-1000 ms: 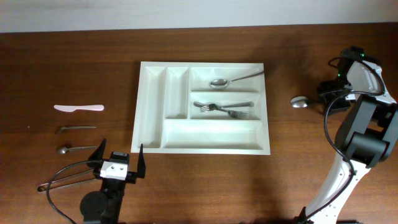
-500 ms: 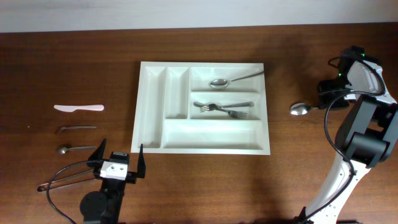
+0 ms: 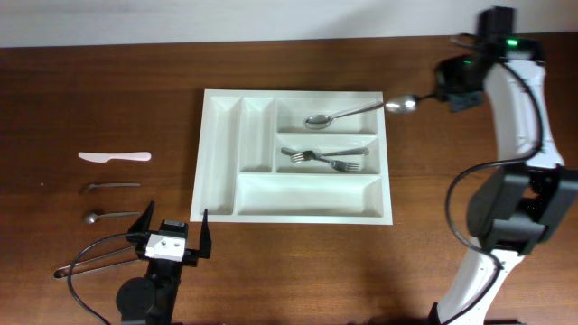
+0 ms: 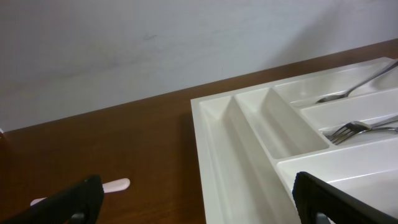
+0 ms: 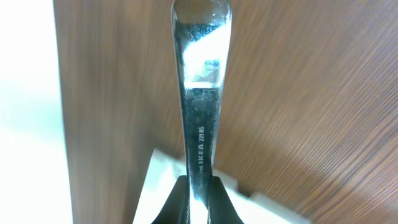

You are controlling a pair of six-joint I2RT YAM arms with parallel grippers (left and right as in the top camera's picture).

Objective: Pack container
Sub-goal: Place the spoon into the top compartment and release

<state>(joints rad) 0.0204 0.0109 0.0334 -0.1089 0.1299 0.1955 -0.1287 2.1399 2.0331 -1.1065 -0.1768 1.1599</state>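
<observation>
White plastic container (image 3: pixel 307 194) has five compartments, two narrow, three wide.

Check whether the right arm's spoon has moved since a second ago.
Yes. The spoon, in the right gripper, moved left and up to the top right corner of the container.

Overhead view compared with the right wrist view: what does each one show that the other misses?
Only overhead: the whole white cutlery tray with a spoon and forks inside, the pink knife lying off to the left, and the open left pincer. Only the right wrist: the lettering stamped on the held spoon, and the right pincer shut on its handle, up close. Both: that held spoon and the brown wooden table.
</observation>
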